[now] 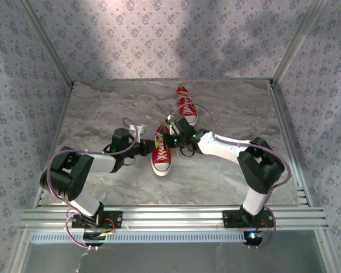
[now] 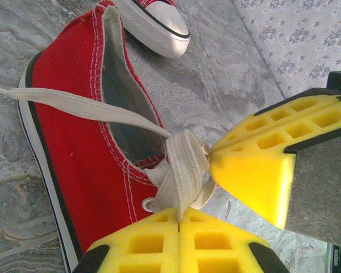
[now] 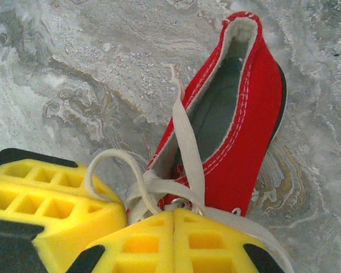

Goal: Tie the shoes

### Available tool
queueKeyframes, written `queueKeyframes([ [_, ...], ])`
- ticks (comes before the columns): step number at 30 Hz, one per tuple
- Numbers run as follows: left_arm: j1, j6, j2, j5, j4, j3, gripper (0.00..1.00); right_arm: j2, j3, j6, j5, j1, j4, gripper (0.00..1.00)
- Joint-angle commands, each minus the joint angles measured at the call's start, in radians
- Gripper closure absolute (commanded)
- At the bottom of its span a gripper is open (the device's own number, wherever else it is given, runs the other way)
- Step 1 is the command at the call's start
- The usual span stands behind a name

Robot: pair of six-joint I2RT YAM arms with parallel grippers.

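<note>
near shoe (image 1: 161, 156) mid table (image 1: 102, 108), tightening time

toe points at the arms, and the far shoe (image 1: 186, 105) sits further back and a bit right. the left pincer (image 2: 179, 227) is clenched on a strand of the white lace (image 2: 182, 165) right where the strands cross, and the right pincer (image 3: 173, 227) is clamped on another strand. i'd pull them apart sideways, slow and even, staying low by the eyelets so it cinches without dragging the shoe.
</note>
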Motion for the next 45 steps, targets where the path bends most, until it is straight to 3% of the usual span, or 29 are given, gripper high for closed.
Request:
queueKeyframes([
  [1, -0.005, 0.021, -0.014, 0.013, 0.001, 0.027, 1.00, 0.027, 0.039, 0.013, 0.057, -0.003, -0.054, 0.93],
  [15, -0.005, 0.022, -0.008, 0.016, 0.001, 0.027, 1.00, 0.064, 0.063, 0.019, 0.084, -0.003, -0.134, 0.93],
  [22, -0.010, 0.044, -0.006, 0.016, -0.029, 0.034, 1.00, -0.056, -0.010, 0.017, 0.184, 0.017, -0.063, 0.93],
  [32, -0.042, 0.130, -0.028, -0.030, -0.164, 0.069, 1.00, -0.060, -0.031, 0.045, 0.065, 0.018, 0.018, 0.92],
  [45, -0.045, 0.137, -0.028, -0.043, -0.181, 0.075, 1.00, 0.008, 0.009, 0.064, 0.008, -0.009, -0.009, 0.86],
])
